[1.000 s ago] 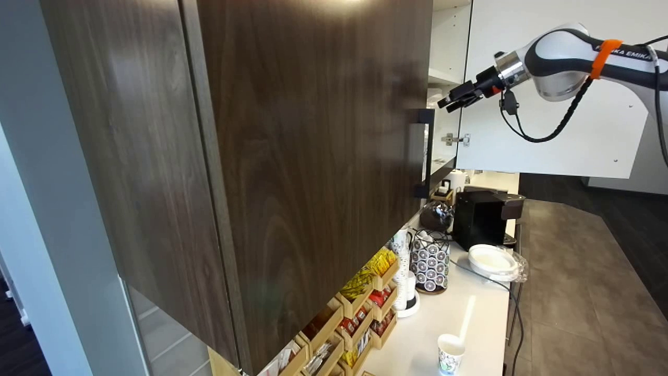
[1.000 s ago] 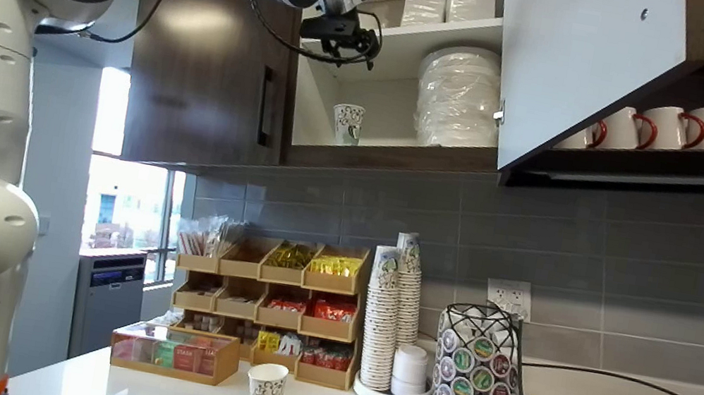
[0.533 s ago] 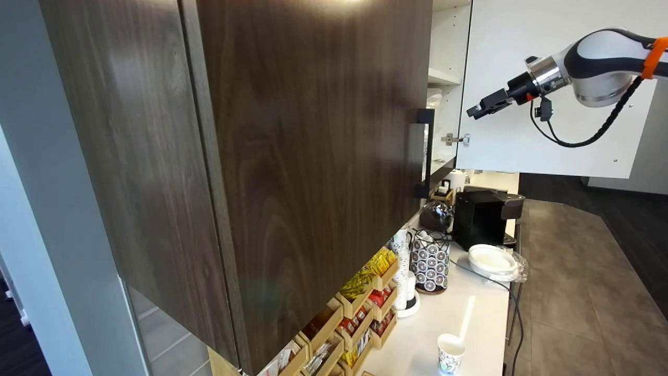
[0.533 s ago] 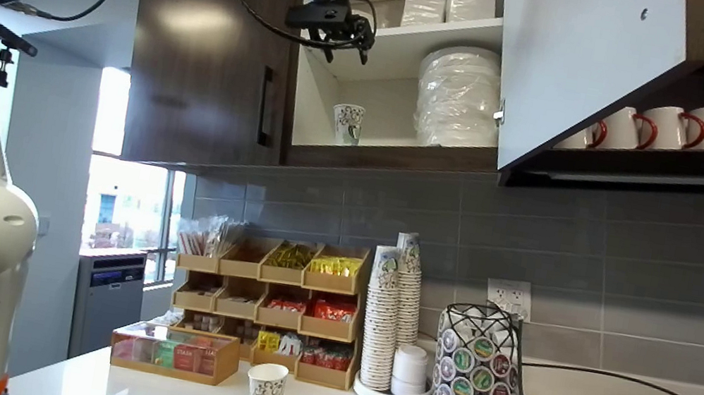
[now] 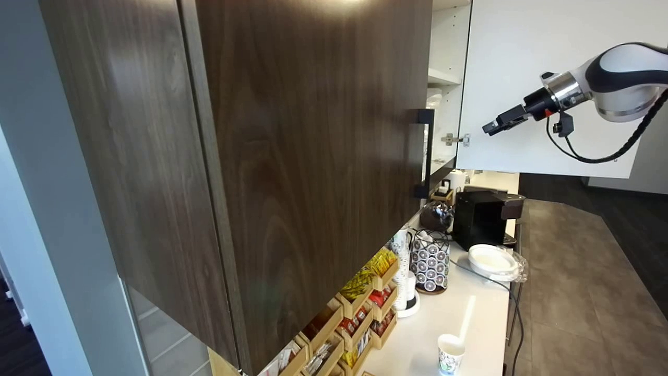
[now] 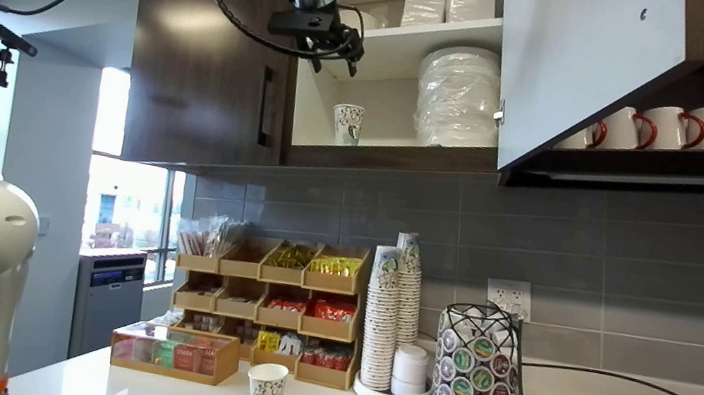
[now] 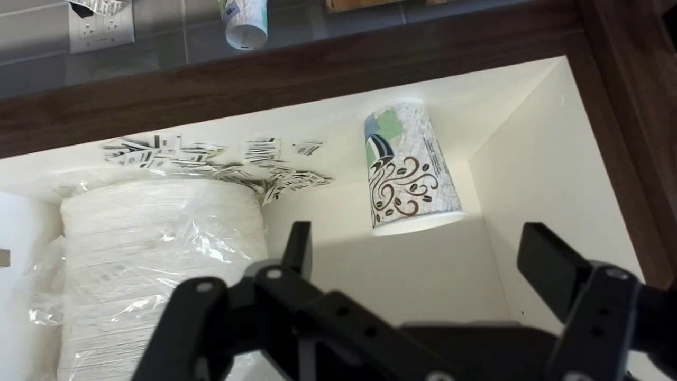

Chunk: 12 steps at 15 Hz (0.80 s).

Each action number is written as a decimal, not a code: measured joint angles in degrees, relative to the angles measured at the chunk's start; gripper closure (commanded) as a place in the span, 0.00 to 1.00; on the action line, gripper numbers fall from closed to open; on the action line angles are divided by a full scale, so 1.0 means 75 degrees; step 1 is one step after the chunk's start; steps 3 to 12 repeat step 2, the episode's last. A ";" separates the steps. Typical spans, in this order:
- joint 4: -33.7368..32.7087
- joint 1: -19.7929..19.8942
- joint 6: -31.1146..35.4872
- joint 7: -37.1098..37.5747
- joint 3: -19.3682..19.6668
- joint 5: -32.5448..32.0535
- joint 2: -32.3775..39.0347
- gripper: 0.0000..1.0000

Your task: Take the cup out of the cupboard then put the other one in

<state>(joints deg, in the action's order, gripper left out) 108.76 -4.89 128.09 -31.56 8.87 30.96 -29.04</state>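
The cupboard has dark brown wood-grain doors, one swung open, and pale shelves; its dark door also shows in an exterior view. A patterned paper cup stands upright on its bottom shelf near the side wall. It also shows in the wrist view, whose picture is upside down. A second paper cup stands upright on the counter, also seen in an exterior view. My gripper is open and empty, in front of and above the cupboard cup, apart from it. The gripper shows in both exterior views.
Wrapped plates stand beside the cupboard cup, with loose packets on the shelf. The open door juts out. Below are stacked cups, a pod holder, a snack rack and a tea box.
My gripper has drawn back from the cupboard and lowered a little. The arm has swung back with it. Both cups stay where they were.
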 measured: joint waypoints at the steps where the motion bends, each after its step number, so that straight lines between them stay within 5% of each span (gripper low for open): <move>1: 0.0005 -0.0005 0.0000 0.0000 0.0000 0.0000 -0.0009 0.00; 12: 0.0005 -0.0010 0.0001 0.0000 0.0000 0.0000 -0.0010 0.00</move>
